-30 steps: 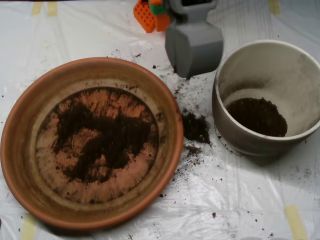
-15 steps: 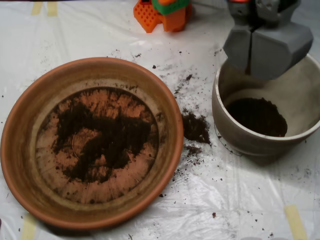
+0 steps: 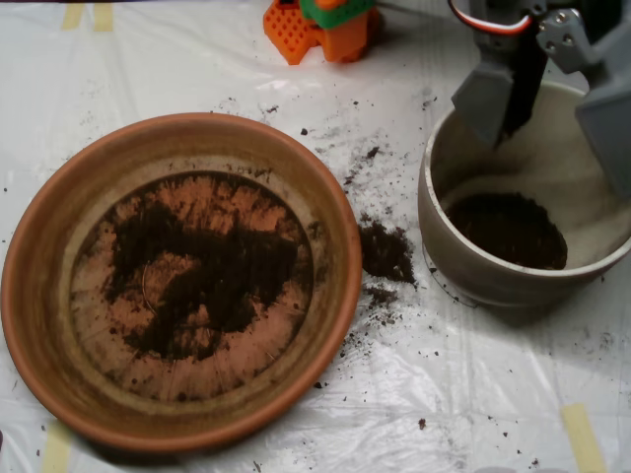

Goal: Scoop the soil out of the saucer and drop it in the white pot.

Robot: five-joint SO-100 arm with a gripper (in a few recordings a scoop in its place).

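Grey plastic clamshell scoop [image 3: 552,108], two blocky matte half-shells with angled faces, dark gap between them. Silver screws on the right shell's top bracket. Red and white cable loops above it. Orange and green arm parts [image 3: 325,25] at top edge.

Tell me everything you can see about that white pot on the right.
The white pot is round and deep, ceramic by its look, greyish outside with dusty, smudged inner walls. It stands upright on the plastic-covered table, right of the saucer and apart from it. Dark soil lies in its bottom. The open grey end effector hangs over its top.
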